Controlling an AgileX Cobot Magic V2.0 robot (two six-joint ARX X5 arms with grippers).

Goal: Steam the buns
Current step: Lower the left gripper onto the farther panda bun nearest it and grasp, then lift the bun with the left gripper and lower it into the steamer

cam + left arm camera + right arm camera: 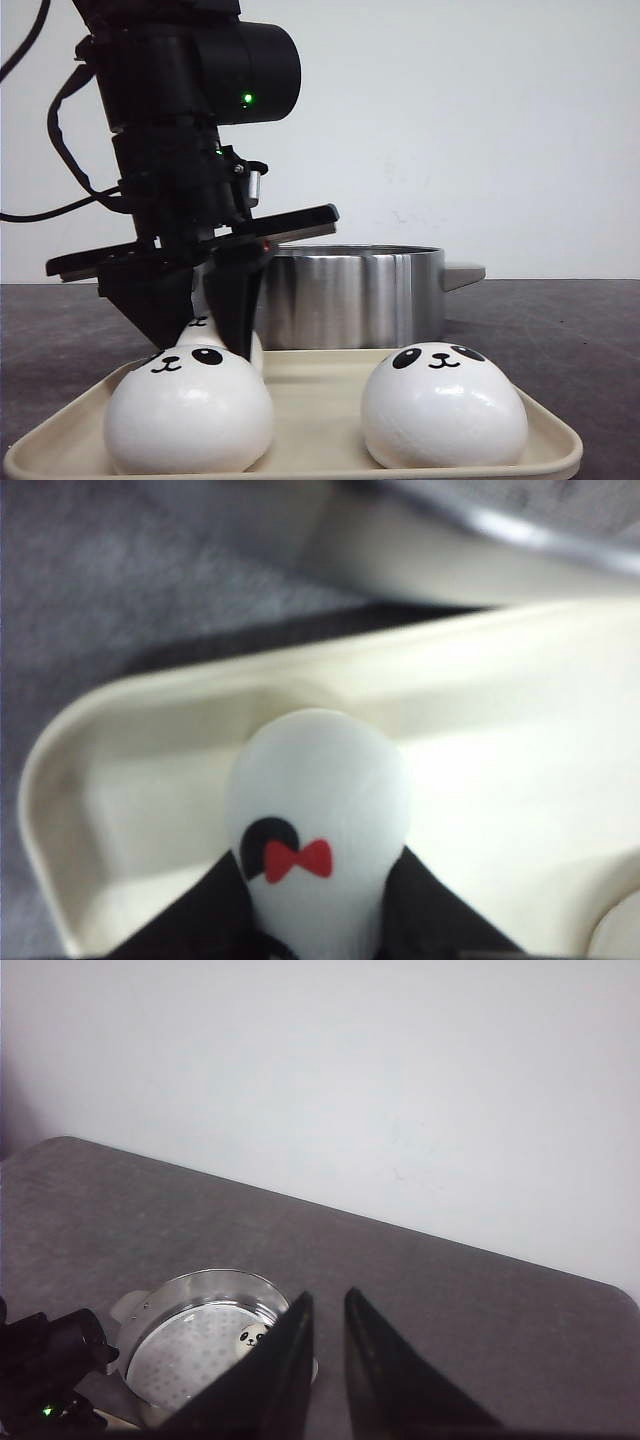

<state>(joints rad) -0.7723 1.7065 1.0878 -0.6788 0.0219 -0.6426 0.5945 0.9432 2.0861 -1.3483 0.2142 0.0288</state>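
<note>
Two white panda-faced buns sit at the front of a cream tray [320,375], one at the left [188,410] and one at the right [443,405]. Just behind the left one, my left gripper [205,335] reaches down and is shut on a third bun [320,780], which shows a black ear and a red bow and is squeezed oval between the black fingers [430,910]. That bun rests low on the tray. A steel pot [350,295] stands behind the tray. High above the table, my right gripper [327,1295] holds a narrow gap with nothing in it. Another bun [252,1338] lies inside the pot [200,1278].
The pot has a perforated steamer floor [180,1355] and a handle [462,273] sticking out to the right. The dark grey table [560,330] runs back to a white wall. The tray's corner [60,770] lies close to the held bun.
</note>
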